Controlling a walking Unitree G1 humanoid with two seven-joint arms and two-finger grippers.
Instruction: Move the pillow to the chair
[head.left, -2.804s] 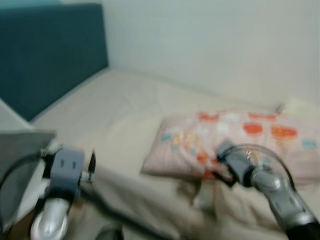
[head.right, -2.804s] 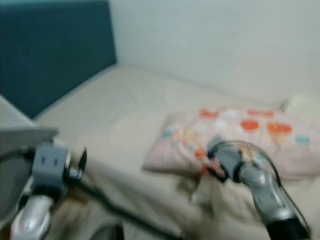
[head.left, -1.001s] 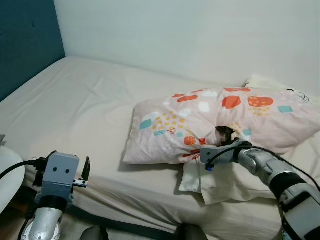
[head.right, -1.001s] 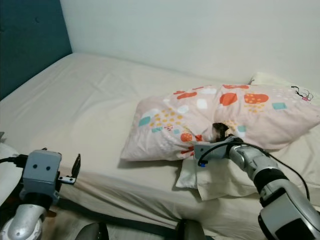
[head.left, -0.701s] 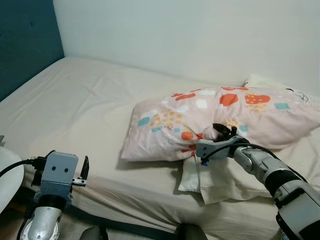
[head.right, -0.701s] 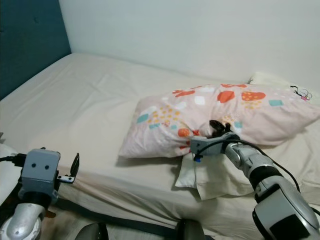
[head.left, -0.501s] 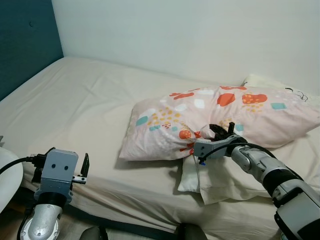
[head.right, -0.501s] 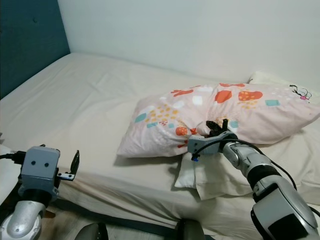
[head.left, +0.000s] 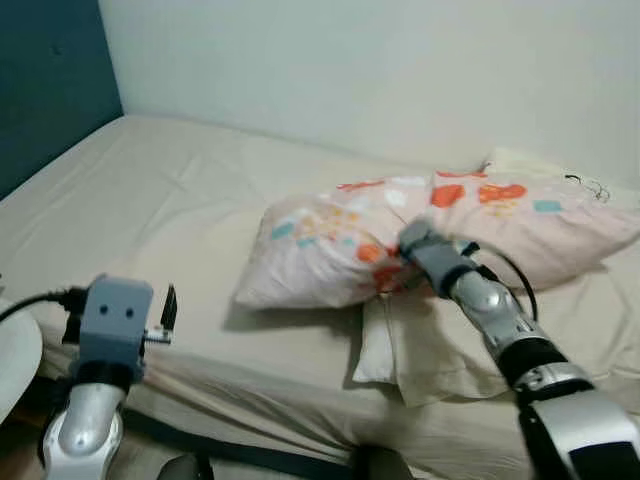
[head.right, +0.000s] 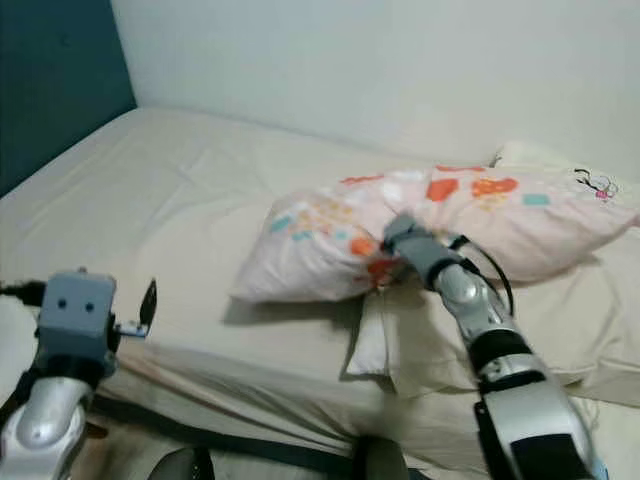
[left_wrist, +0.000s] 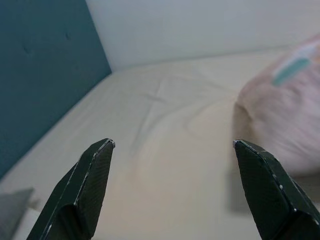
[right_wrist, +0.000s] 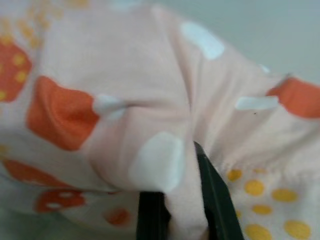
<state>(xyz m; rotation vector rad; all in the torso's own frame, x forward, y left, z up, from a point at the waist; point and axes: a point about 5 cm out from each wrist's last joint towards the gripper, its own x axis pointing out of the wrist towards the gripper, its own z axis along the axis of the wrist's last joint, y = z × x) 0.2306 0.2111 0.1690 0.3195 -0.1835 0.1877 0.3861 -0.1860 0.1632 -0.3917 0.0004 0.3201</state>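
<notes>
On cream bed (head.left: 180, 220) beside teal headboard (head.left: 45, 90): patterned pillow (head.left: 420, 235).

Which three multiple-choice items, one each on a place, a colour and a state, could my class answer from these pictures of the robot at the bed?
1. Where does the patterned pillow lie?
A. on the floor
B. on the bed, partly over a plain cream pillow
C. on a chair

2. What colour is the headboard?
A. dark teal
B. red
C. white

3. How is the right gripper?
A. open, away from the pillow
B. shut on a fold of the patterned pillow
C. holding a cup

Answers:
1 B, as it rests on the bed with the cream pillow under its near edge.
2 A, as the panel at the bed's far left is dark teal.
3 B, as the right wrist view shows fabric bunched between the fingers.
</notes>
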